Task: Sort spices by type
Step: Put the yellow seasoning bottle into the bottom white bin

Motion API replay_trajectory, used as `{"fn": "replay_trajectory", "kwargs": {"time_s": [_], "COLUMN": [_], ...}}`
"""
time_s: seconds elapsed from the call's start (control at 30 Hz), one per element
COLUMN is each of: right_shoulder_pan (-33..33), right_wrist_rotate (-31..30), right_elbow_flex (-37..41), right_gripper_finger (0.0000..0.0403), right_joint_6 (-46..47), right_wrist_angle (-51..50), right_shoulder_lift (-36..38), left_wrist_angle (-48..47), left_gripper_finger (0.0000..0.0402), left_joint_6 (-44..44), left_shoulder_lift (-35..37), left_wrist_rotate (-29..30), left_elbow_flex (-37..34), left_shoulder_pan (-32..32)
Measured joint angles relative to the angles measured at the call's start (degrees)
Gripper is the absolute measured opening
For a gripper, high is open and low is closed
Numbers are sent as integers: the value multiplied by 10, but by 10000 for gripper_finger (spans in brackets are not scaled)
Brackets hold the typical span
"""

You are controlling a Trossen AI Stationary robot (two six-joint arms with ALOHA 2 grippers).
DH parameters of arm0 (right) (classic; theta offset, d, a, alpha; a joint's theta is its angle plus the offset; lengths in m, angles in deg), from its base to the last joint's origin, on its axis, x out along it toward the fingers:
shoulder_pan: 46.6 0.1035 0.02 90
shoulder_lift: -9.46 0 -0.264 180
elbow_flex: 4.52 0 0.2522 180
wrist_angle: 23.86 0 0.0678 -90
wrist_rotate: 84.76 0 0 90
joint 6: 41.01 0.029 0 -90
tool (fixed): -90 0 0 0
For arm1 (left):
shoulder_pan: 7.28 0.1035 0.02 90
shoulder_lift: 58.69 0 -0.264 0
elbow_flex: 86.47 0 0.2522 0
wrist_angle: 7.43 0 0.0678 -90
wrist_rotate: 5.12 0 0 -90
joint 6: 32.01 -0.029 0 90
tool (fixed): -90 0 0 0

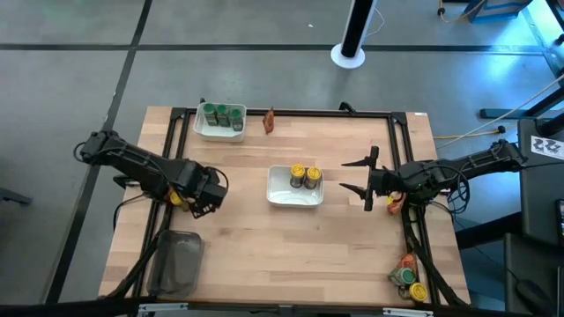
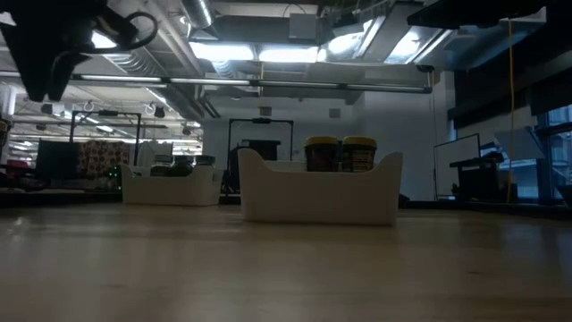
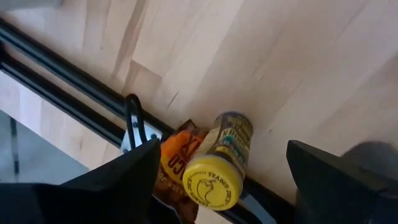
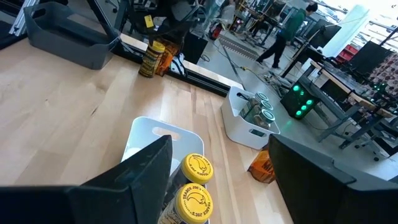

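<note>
The left hand (image 1: 201, 201) is held spread over a small yellow-lidded jar (image 3: 214, 168) at the wooden counter (image 1: 291, 246) edge, seemingly for grasping. Two like jars are grouped in the central white rectangular tray (image 1: 294, 198); the right hand (image 1: 367, 178) is spread and empty.

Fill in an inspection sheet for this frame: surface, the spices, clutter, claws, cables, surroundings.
Surface: wooden table with a dark frame along its edges.
Job's things: green-lidded jars in the far white tray; two yellow-lidded jars in the centre white tray; orange packet beside the far tray; yellow-lidded jar and packet at the left edge; more spices at the near right corner.
Clutter: clear grey tub, near left.
Claws: left claw open over the left-edge jar; right claw open, holding nothing, right of the centre tray.
Cables: black ones along the table's side edges.
Surroundings: a person walking in the room beyond.
</note>
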Motion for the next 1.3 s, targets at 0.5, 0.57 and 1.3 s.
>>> {"fn": "replay_trajectory", "kwargs": {"time_s": [0.5, 0.57, 1.3], "right_shoulder_pan": [0, 0, 0], "right_wrist_rotate": [0, 0, 0], "right_elbow_flex": [0, 0, 0], "right_gripper_finger": [264, 264, 264], "right_joint_6": [9, 9, 9], "right_wrist_angle": [0, 0, 1], "right_shoulder_lift": [0, 0, 0], "left_wrist_angle": [0, 0, 7], "left_gripper_finger": [331, 331, 331], "left_joint_6": [74, 70, 54], "left_shoulder_lift": [72, 77, 81], "left_wrist_rotate": [-38, -39, -41], "left_elbow_flex": [-64, -75, -95], "left_shoulder_pan": [-57, -64, -89]}}
